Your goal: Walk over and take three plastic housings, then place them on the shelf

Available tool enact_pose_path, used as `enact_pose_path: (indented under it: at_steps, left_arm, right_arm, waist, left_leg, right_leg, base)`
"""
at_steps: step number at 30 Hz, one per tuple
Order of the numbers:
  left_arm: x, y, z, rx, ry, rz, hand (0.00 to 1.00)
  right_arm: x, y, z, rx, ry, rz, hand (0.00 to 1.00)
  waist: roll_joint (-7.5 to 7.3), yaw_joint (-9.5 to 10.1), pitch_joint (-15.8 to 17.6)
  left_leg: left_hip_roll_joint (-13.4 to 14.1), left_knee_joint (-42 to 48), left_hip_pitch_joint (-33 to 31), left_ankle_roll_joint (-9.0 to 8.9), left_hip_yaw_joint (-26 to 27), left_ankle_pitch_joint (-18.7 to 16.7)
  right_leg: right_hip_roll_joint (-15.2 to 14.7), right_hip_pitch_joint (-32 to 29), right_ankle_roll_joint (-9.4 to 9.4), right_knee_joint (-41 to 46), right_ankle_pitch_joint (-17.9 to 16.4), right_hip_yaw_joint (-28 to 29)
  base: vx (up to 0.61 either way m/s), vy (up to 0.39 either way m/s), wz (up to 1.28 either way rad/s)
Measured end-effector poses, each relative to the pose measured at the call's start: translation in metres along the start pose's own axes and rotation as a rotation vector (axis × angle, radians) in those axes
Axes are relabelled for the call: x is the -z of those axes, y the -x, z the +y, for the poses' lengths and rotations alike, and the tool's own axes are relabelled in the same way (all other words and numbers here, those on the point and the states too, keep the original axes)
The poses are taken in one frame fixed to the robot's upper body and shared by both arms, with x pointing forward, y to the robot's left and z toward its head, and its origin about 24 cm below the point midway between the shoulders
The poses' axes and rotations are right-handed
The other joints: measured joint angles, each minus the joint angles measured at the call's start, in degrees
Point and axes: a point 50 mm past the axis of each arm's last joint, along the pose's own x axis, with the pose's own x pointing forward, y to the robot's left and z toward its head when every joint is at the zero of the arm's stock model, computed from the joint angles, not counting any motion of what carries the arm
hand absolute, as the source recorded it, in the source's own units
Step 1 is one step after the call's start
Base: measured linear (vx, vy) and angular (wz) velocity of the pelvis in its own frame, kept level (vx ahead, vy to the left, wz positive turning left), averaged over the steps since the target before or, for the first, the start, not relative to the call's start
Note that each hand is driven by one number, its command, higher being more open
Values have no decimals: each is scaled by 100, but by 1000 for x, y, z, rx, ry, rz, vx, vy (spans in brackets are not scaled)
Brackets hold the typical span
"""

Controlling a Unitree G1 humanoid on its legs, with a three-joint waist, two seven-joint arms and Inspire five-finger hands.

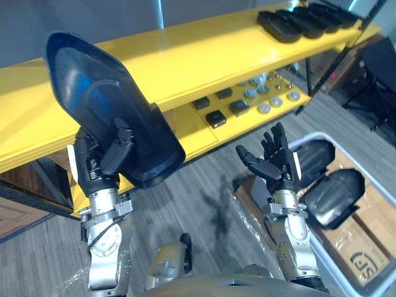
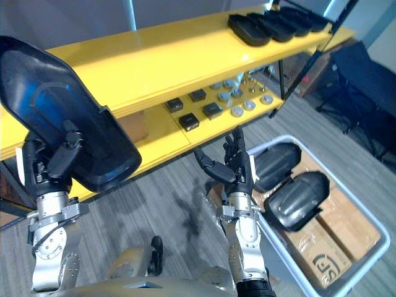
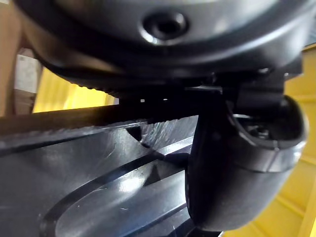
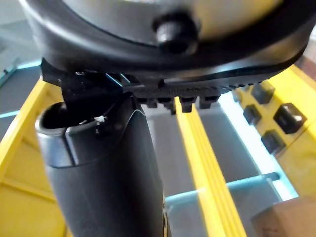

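The left hand (image 1: 106, 162) clasps a housing (image 1: 86, 86) upright, the shelf (image 1: 198, 59) just beyond it, likely for placing. The right hand (image 1: 276, 164) is released and empty, near two spare housings (image 1: 334, 193).

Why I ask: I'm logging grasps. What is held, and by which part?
The left hand grips a black housing by its lower edge, thumb across its face. The right hand is open, holding nothing.

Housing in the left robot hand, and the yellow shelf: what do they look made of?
Housing in the left robot hand: looks like glossy black moulded plastic, by its bluish reflections and raised contour. Shelf: smooth yellow coating with soft sheen, likely painted metal or board, unclear which.
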Motion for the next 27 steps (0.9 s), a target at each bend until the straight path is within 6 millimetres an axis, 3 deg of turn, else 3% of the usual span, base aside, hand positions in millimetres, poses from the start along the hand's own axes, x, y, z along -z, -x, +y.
enact_pose_path:
  at_steps: [3, 6, 8, 10, 11, 12, 14, 16, 21, 27]
  left_arm:
    - [-3, -9, -6, 11, 18, -39, 0]
    - [4, -13, -6, 28, -4, -19, 0]
    - [9, -12, -5, 28, -9, 6, 0]
    - [11, -10, -4, 25, -11, 14, 0]
    - [10, -11, -2, 20, -16, 12, 0]
    - [11, -10, -2, 13, -14, 15, 0]
    - [13, -7, -1, -13, 24, 34, 0]
    - [19, 2, -8, 12, 64, 81, 0]
    - [19, 4, -14, 74, 77, 85, 0]
    - [20, 4, -17, 94, 66, 87, 0]
  right_arm:
    - [-8, -1, -3, -11, 6, -36, 100]
    - [-13, 0, -7, -15, 12, -54, 100]
    - [-19, 4, -10, -7, 17, -75, 100]
    - [-25, 4, -9, -15, 23, -101, 100]
    - [-27, 2, -8, -24, 23, -113, 100]
    - [-28, 0, -8, -28, 27, -117, 100]
    - [-35, -7, -10, -36, 47, -149, 100]
    - [-41, -7, -25, 38, 83, -161, 100]
    - [-43, 3, -48, 182, 106, -159, 100]
    - [-29, 21, -50, 216, 77, -95, 100]
  waist:
    - [-5, -99, -53]
    - [73, -340, -78]
    - [41, -338, -110]
    - [-84, -314, -215]
    - [-284, -244, -346]
    - [-329, -201, -392]
    - [-167, -142, -392]
    - [137, -181, -472]
    - [190, -317, -498]
    - [165, -446, -516]
  left_leg:
    - [-95, -236, 133, -53, -314, 38]
    - [-122, -200, 283, -115, -732, -2]
    - [-131, -225, 453, -238, -916, -78]
    - [-132, -215, 476, -378, -926, -165]
    - [-180, -202, 480, -526, -933, -267]
    - [-183, -178, 478, -602, -933, -333]
    - [11, 69, 408, -800, -924, -587]
    - [303, 184, 382, -873, -829, -727]
    - [402, 90, 481, -838, -635, -736]
    - [474, 79, 512, -777, -391, -826]
  right_leg:
    - [306, -660, 41, -791, 33, 393]
    - [490, -1038, 358, -1214, 250, 1421]
    - [487, -968, 577, -1540, 401, 1601]
    - [493, -777, 540, -2220, 1002, 1538]
    - [495, -590, 437, -2720, 1921, 1397]
    - [488, -488, 476, -2888, 1865, 1285]
    - [673, -168, 514, -3416, 1879, 1218]
    - [925, -17, 481, -3549, 1890, 1112]
    - [1014, 21, 436, -3550, 1901, 1184]
    - [1015, 19, 409, -3552, 1917, 1292]
  base:
    - [224, 55, 56]
    - [239, -21, 76]
    - [271, -144, 71]
    - [292, -257, 57]
    - [228, -280, 38]
    - [218, -308, 13]
    - [148, -232, -4]
    - [109, -187, 4]
    - [23, -56, -10]
    - [-22, 16, -7]
